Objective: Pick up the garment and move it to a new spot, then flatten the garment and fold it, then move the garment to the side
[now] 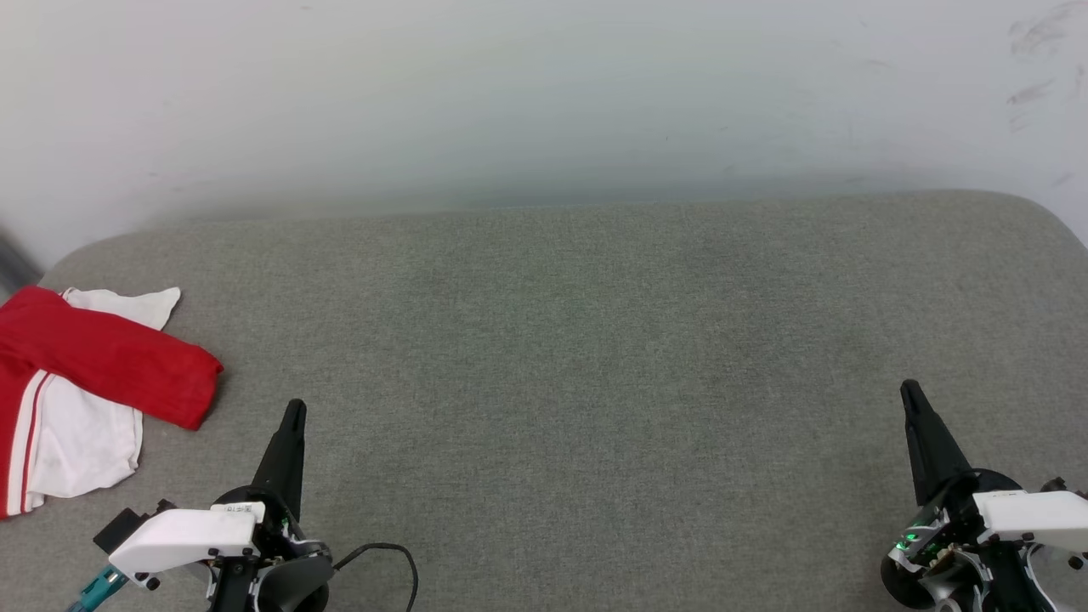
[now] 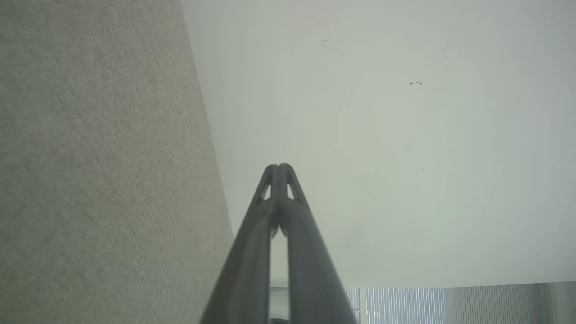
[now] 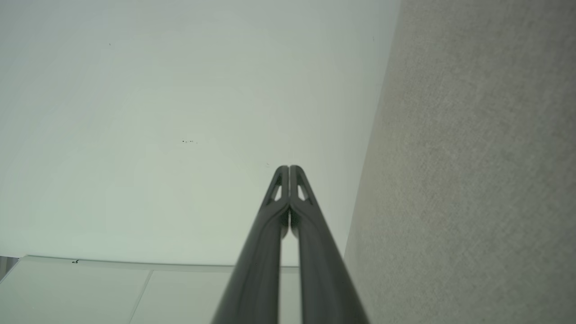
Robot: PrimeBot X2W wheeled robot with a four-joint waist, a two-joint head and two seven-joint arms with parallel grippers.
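So: grey fabric cushion (image 1: 595, 382), red shirt (image 1: 93, 365) crumpled at its left edge.
White sleeve ends showing; shirt near left gripper (image 1: 294, 408), not touching. Left gripper and right gripper (image 1: 909, 389) over the near edge, fingers pressed together, holding nothing.

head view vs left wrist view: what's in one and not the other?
Head view's extras: the red-and-white garment bunched at the left edge of the grey fabric surface, and the right gripper, shut and empty. Left wrist view's extra: a vertically slatted panel along its bottom edge. Shared: the left gripper, fingers closed on nothing, plus the grey fabric surface and the white wall behind it.
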